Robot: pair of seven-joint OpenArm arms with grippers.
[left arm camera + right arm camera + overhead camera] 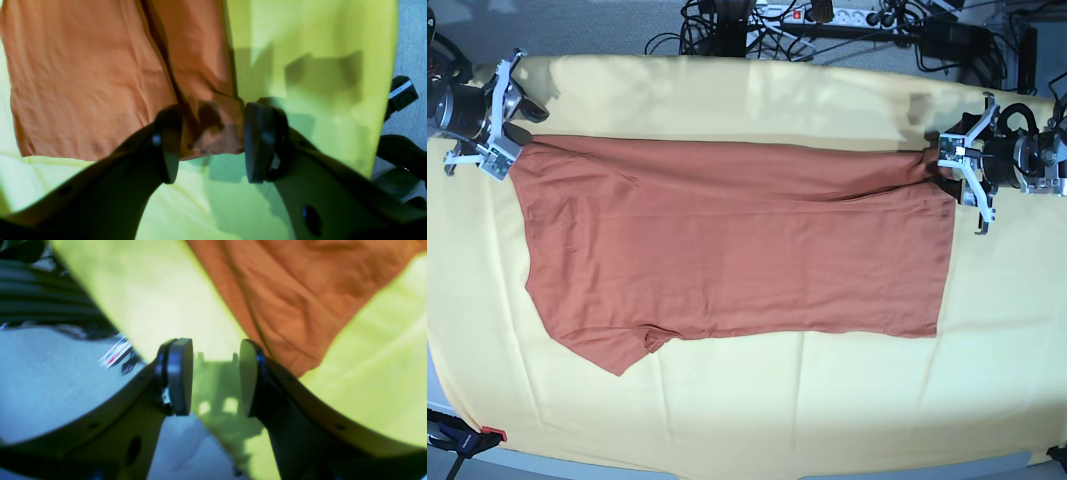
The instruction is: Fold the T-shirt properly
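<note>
T-shirt [727,240] lies spread on the yellow cloth [747,410] that covers my table, its long axis running side to side in the base view. The far long edge is folded in, leaving a straight top edge from one gripper to the other. One sleeve sticks out at the near corner on that view's left.

My left gripper [211,143] sits at the shirt's far corner on the base view's right. In the left wrist view its two pads stand well apart, with the corner of the shirt lying between them; the cloth there is bunched and shadowed. I see gaps beside the pads, so nothing is clamped.

My right gripper [216,380] is at the opposite far corner, on the base view's left. Its pads are apart too, and between them I see only yellow cloth and the gripper's own shadow. The shirt's edge lies just beside one finger [248,376]; whether it touches I cannot tell.

Beyond the cloth's far edge, cables and a power strip [827,14] lie on the grey floor.
</note>
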